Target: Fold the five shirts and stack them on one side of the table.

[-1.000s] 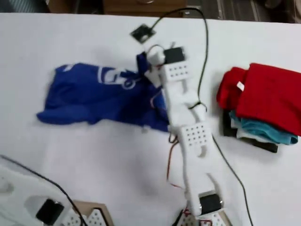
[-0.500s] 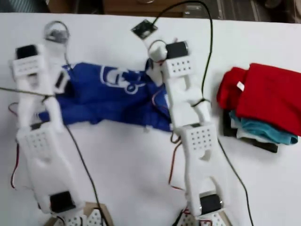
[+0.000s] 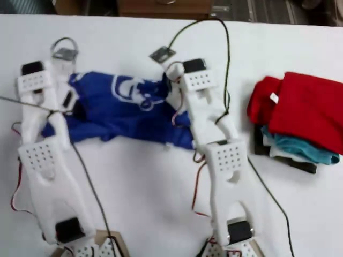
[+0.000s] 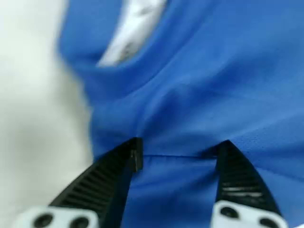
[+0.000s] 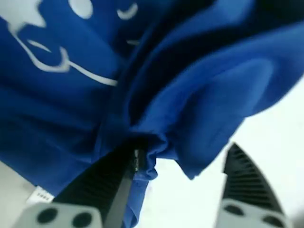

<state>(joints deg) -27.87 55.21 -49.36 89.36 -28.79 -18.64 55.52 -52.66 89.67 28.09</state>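
Observation:
A blue shirt [image 3: 118, 110] with a white print lies crumpled across the middle left of the white table [image 3: 134, 193]. My left gripper [image 3: 68, 101] is down on its left end. In the left wrist view the left gripper [image 4: 179, 153] is open, both fingers pressed into the blue shirt [image 4: 199, 85]. My right gripper [image 3: 170, 91] is at the shirt's right end. Seen from the right wrist, the right gripper [image 5: 185, 159] is open astride a raised fold of the blue shirt [image 5: 199, 104]. A stack of folded shirts [image 3: 300, 120], red on top, sits at the right side.
Black cables [image 3: 228, 48] loop from the right arm toward the table's far edge. Red wires [image 3: 197, 184] hang beside the right arm. Bare tabletop lies between the two arms in front of the shirt.
The left arm has swung in from the near left corner and come down on the shirt's left end. The right gripper has shifted slightly and the shirt's right end has bunched up.

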